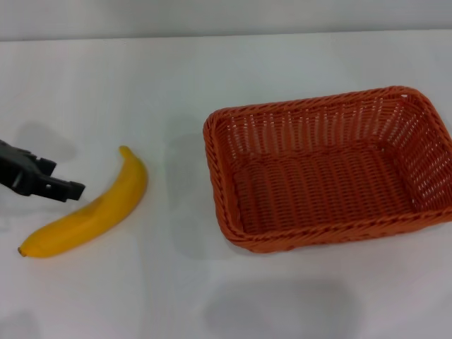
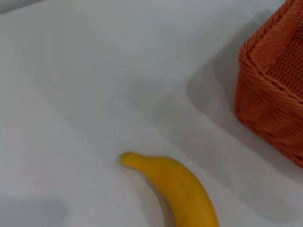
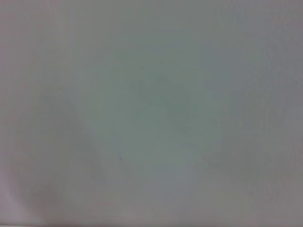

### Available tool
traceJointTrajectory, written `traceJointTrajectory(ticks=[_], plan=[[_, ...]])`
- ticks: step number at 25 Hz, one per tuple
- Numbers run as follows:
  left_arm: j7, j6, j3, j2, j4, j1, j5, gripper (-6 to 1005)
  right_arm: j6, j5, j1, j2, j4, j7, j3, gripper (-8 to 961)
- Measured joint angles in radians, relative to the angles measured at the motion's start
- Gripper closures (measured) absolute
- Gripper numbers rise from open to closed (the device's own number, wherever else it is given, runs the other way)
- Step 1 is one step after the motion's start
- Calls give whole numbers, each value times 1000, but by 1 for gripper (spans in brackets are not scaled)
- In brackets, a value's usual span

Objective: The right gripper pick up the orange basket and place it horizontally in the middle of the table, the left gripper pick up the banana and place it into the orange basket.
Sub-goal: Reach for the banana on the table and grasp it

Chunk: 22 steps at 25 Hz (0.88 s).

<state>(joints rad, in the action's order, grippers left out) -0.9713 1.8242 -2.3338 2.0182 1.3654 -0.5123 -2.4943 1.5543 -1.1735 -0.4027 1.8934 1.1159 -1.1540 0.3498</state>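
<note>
The orange basket (image 1: 327,169) sits upright and empty on the white table (image 1: 176,85), right of the middle, long side across; one corner of it shows in the left wrist view (image 2: 272,90). The yellow banana (image 1: 92,212) lies flat on the table to the basket's left, its stem end toward the back; that end also shows in the left wrist view (image 2: 175,187). My left gripper (image 1: 65,178) comes in from the left edge, just left of the banana's middle and apart from it, open and holding nothing. My right gripper is out of view.
The right wrist view shows only bare white surface (image 3: 151,113). A pale wall runs along the table's far edge (image 1: 226,18). Bare tabletop lies between the banana and the basket and in front of both.
</note>
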Motion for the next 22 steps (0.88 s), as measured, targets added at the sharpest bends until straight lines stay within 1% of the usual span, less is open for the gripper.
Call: traceJointTrajectory(ticks=[6, 8, 11, 14, 22], plan=[[-5, -112, 92, 26, -91, -5, -33, 213, -3, -1, 3, 11, -1, -1, 0, 121], [-4, -140, 125, 38, -109, -7, -53, 211, -3, -1, 2, 11, -1, -1, 0, 121], [2, -173, 148, 53, -120, -10, -92, 209, -3, -1, -1, 12, -1, -1, 0, 121], [11, -209, 174, 58, -131, -8, -101, 209, -4, -1, 1, 14, -1, -1, 0, 121], [3, -298, 217, 58, -213, -12, -96, 211, -5, -2, 6, 17, -2, 7, 4, 121]])
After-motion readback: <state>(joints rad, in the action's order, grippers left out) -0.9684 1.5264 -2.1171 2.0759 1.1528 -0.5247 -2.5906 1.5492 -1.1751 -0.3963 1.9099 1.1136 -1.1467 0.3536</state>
